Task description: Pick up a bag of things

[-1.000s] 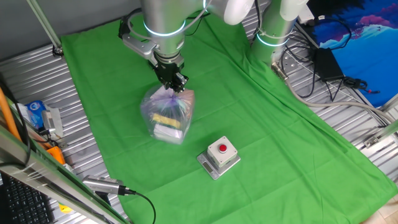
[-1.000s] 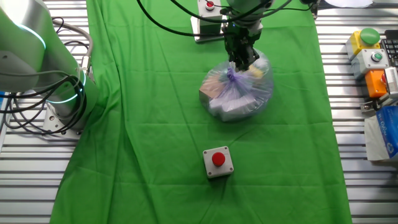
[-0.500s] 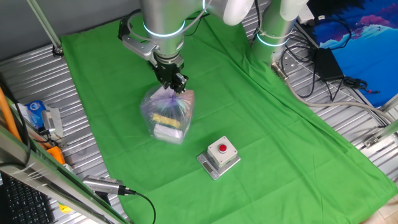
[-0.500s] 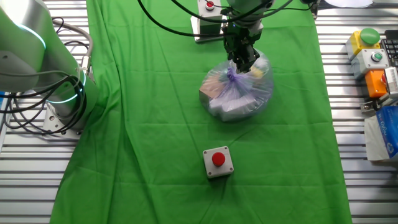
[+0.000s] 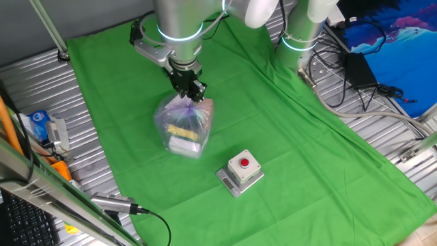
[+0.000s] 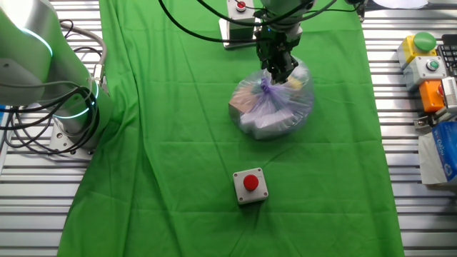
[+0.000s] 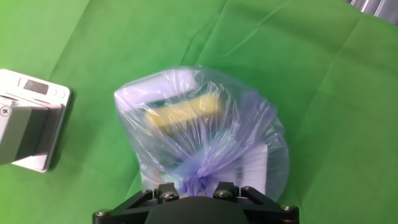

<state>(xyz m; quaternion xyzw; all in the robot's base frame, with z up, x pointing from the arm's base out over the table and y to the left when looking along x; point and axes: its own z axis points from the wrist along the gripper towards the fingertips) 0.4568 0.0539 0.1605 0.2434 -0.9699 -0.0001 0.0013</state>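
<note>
On the green cloth at frame centre, the bag sits with its gathered neck pinched in the gripper. Grasp apparently made; next comes a straight lift, clear of the button box lower right.

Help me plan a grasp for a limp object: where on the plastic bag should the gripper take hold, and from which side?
Grip the bag at its gathered purple neck, coming from straight above. The body is wide, soft and bulging with loose items, while the twisted top stands up and is narrow enough to fit between the fingers. The gripper sits right at that neck.
</note>
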